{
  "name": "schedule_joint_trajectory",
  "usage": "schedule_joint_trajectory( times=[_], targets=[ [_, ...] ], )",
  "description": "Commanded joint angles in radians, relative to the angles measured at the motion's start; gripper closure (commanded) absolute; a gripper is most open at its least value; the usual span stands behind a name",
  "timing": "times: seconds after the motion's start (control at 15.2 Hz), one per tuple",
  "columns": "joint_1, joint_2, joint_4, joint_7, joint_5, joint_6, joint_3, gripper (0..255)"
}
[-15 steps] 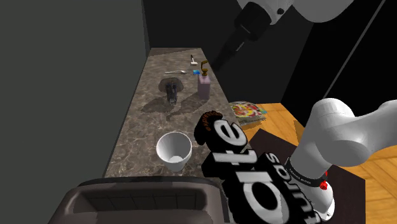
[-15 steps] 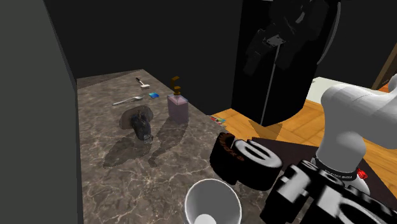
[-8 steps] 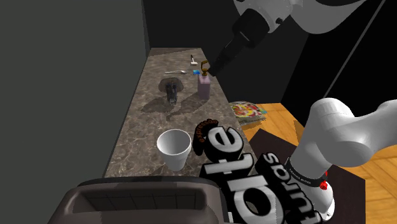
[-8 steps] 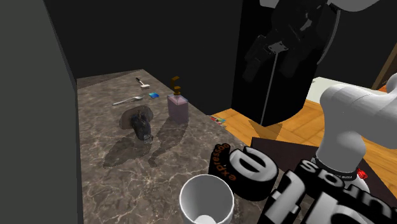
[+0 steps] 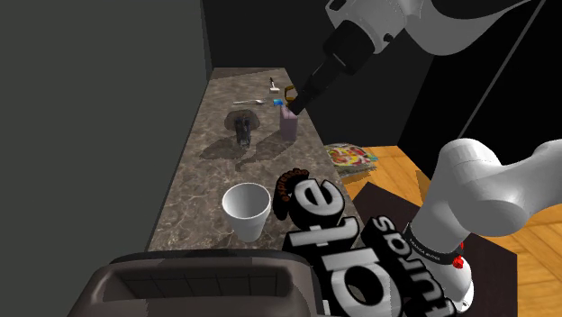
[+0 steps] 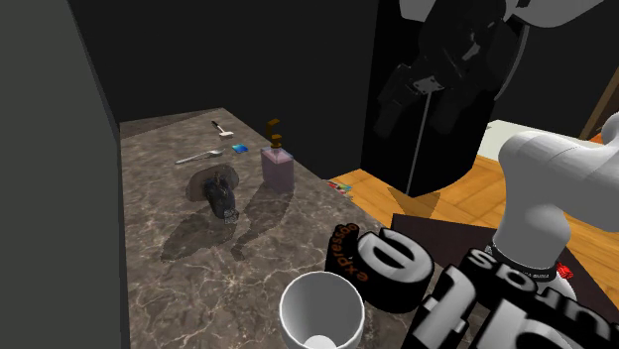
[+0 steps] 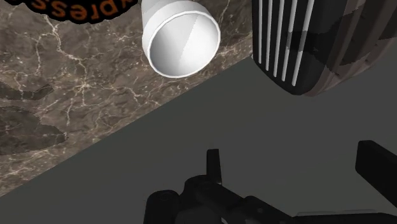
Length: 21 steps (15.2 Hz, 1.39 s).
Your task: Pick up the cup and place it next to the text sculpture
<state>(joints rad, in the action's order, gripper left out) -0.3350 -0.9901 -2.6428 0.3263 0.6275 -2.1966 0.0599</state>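
Jaws: apart and holding nothing; the two black fingers (image 7: 214,164) stand wide of each other.
Jaws' place: high over the near end of the counter (image 5: 194,194), in front of the soap bottle (image 5: 288,122) in the shoulder view, and well apart from the cup.
Cup: white, upright with its mouth up, standing on the near end of the counter (image 5: 246,209).
Direction: from the jaws the cup lies at about 7 o'clock in the shoulder view, and at about 7 o'clock in the second exterior view too.
Wrist view: the cup is far ahead of the fingers with its open mouth turned nearly toward the camera, and a dark slatted appliance (image 7: 312,44) is near it.
Long axis: vertical, so the likely approach is a drop from above with one finger on each side of the wall.
Text sculpture: black letters with white faces (image 5: 329,234), just beside the cup at its 3 o'clock in the shoulder view; whether they touch cannot be told.
Arm: the single arm (image 5: 468,189) must carry the jaws down toward the near end.
Risk: the sculpture crowds the cup's 3 o'clock side, leaving little room for a finger there.
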Motion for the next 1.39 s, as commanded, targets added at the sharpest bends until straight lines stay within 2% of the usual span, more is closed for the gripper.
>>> schedule_joint_trajectory(
  times=[0.0, 0.07, 0.66, 0.73, 1.32],
  targets=[
    [0.0, 0.0, 0.0, 0.0, 0.0, 0.0, 0.0, 0],
    [0.0, 0.0, 0.0, 0.0, 0.0, 0.0, 0.0, 255],
    [0.0, 0.0, 0.0, 0.0, 0.0, 0.0, 0.0, 255],
    [0.0, 0.0, 0.0, 0.0, 0.0, 0.0, 0.0, 0],
    [0.023, 0.392, 0.113, 0.048, -0.1, -0.045, 0.064, 0]
  ],
)
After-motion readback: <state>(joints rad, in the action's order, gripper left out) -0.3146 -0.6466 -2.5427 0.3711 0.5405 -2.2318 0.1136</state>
